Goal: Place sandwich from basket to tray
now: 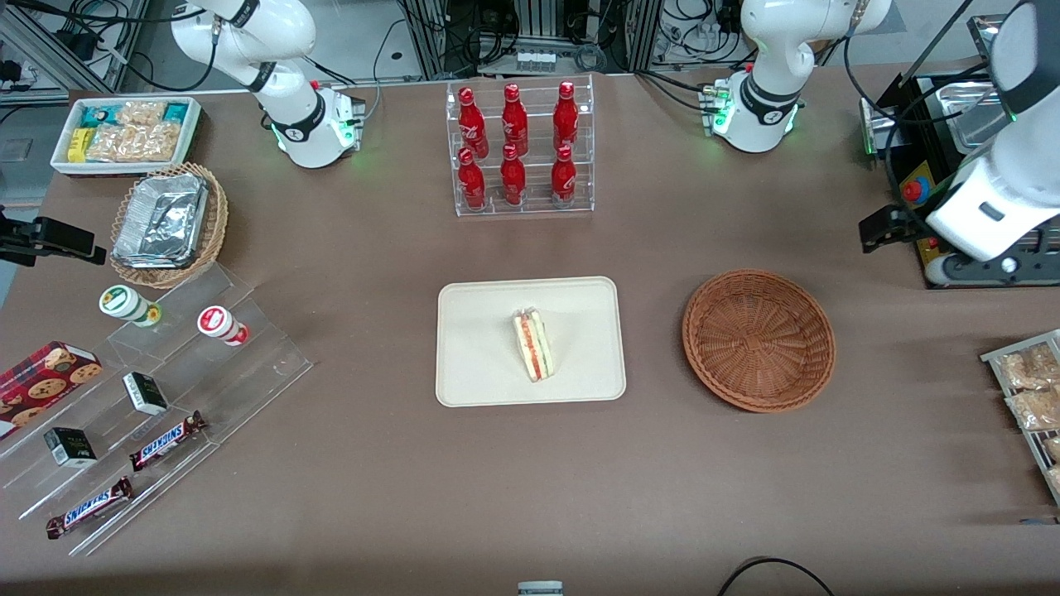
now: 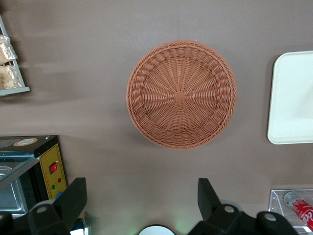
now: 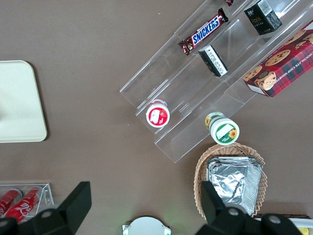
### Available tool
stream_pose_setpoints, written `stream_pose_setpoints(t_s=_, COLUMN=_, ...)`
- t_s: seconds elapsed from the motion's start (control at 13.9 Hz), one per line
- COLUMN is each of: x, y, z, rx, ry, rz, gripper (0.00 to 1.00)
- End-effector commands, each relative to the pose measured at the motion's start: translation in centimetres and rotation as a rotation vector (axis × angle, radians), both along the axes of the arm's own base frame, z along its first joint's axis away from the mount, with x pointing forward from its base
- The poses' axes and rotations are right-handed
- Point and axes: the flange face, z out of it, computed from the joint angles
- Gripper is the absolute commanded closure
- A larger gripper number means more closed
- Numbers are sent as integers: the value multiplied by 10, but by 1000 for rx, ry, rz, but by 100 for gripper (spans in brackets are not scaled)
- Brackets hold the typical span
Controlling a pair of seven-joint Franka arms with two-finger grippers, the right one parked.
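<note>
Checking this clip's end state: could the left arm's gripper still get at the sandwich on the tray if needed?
Probably yes. The sandwich lies alone on the tray, nothing over it. The gripper is open, above the table beside the empty basket, with bare table between.

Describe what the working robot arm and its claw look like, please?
The left arm is made of glossy white rounded segments with black bands at the joints, rising from a round white base lit green, with dark cables nearby. Its gripper, raised above the table near the basket, has two black, wedge-shaped fingers set wide apart, open, on a dark grey body.
</note>
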Motion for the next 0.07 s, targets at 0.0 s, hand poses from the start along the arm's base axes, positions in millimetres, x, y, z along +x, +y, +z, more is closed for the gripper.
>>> stream_pose_setpoints(t_s=0.0, x=-13, y=13, z=16, rx=-27, ry=7, rz=6, gripper=0)
